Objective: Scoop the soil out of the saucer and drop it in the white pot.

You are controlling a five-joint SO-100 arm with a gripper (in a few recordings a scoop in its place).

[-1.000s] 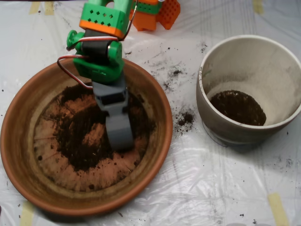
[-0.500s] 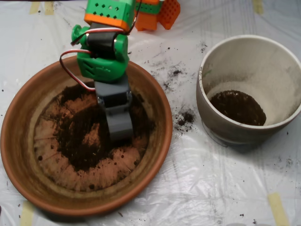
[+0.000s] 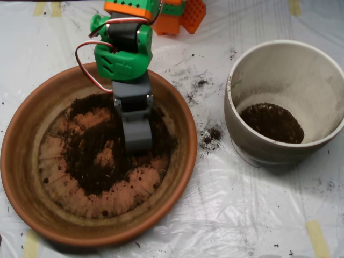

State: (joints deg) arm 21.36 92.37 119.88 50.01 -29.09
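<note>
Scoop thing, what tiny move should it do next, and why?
Probably lift a little, then swing right toward the white pot. The scoop sits low in the soil inside the saucer, and the pot stands apart to the right.

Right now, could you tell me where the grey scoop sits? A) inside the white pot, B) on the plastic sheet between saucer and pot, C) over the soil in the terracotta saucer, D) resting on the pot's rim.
C: the grey scoop is down over the dark soil inside the saucer, well left of the white pot.
</note>
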